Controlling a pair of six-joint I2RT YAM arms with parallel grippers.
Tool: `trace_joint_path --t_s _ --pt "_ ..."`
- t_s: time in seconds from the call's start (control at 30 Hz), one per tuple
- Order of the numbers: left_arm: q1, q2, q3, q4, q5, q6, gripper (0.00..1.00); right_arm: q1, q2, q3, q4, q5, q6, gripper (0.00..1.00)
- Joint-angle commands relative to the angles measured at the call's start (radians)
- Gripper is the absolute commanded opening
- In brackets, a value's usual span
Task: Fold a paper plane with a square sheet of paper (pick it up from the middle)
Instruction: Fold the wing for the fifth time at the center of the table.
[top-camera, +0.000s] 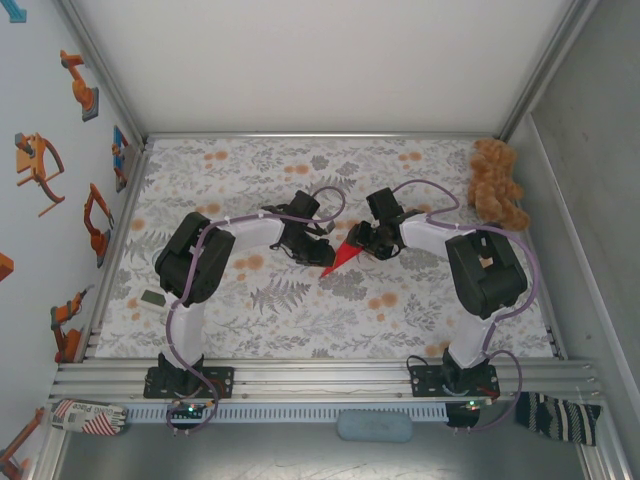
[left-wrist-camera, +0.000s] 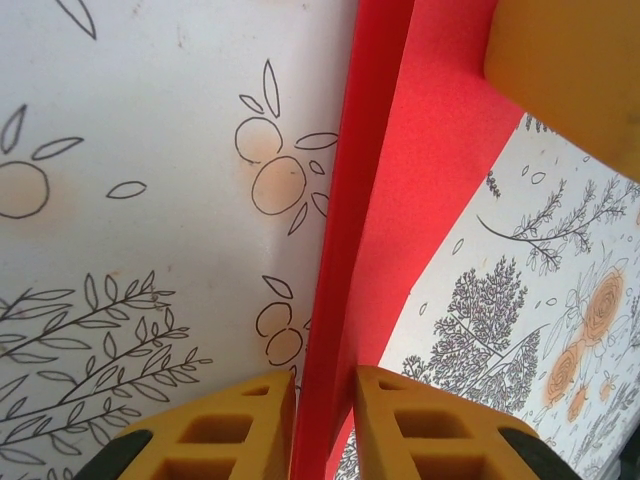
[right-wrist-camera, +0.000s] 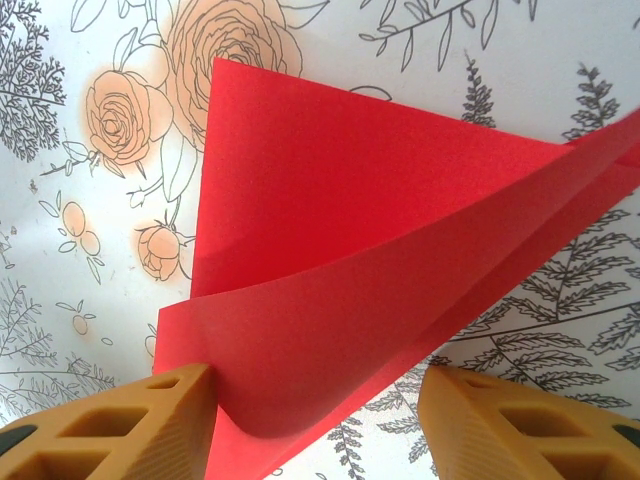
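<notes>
The red paper (top-camera: 340, 258), folded to a sharp point, sits at the middle of the floral counter (top-camera: 250, 300) between the two arms. The left pincer (left-wrist-camera: 325, 388) is part open around its folded edge. The right pincer (right-wrist-camera: 315, 390) stands released, its fingers spread either side of a loose curled flap.

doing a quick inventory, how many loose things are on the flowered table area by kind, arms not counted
red folded paper: 1
brown teddy bear: 1
small dark flat item: 1
total: 3
</notes>
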Motion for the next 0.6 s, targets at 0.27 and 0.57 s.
trace_joint_path --t_s 0.27,0.57 --pt "-0.019 0.048 -0.008 -0.077 -0.071 -0.011 0.24 -0.002 -0.027 -0.065 0.045 0.010 -0.093 0.59" --pt "-0.020 0.059 0.006 -0.095 -0.078 -0.011 0.23 -0.003 -0.030 -0.051 0.013 -0.023 -0.186 0.60"
